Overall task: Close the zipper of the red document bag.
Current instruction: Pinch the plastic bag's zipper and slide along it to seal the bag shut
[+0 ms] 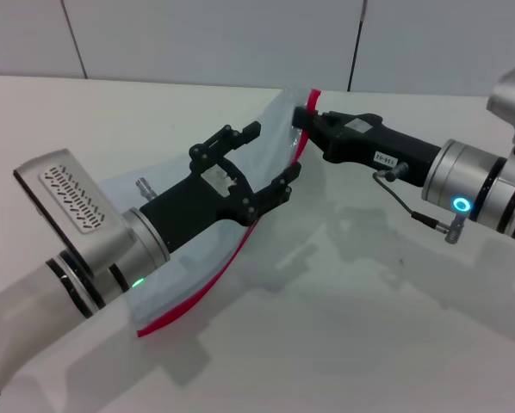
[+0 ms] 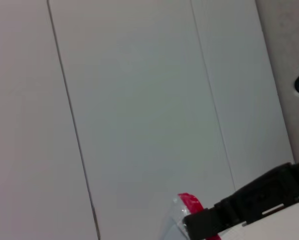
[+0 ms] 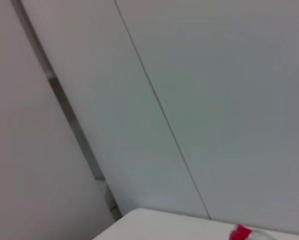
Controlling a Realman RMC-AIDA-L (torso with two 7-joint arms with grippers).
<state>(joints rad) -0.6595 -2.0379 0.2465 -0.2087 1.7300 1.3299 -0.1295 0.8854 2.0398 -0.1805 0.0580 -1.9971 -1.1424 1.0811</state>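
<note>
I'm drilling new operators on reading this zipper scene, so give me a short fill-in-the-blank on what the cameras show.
1. The zipper trim along the bag's edge is coloured ____.
2. The far end of the red document bag is pinched by the ____ claw.
3. The left claw, over the bag's middle, has its fingers ____.
4. The bag's far corner is ____ off the table.

Missing words: red; right; open; lifted

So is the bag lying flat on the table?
No. The red document bag curves upward; the right end effector holds its far end raised, near end on the table.
</note>
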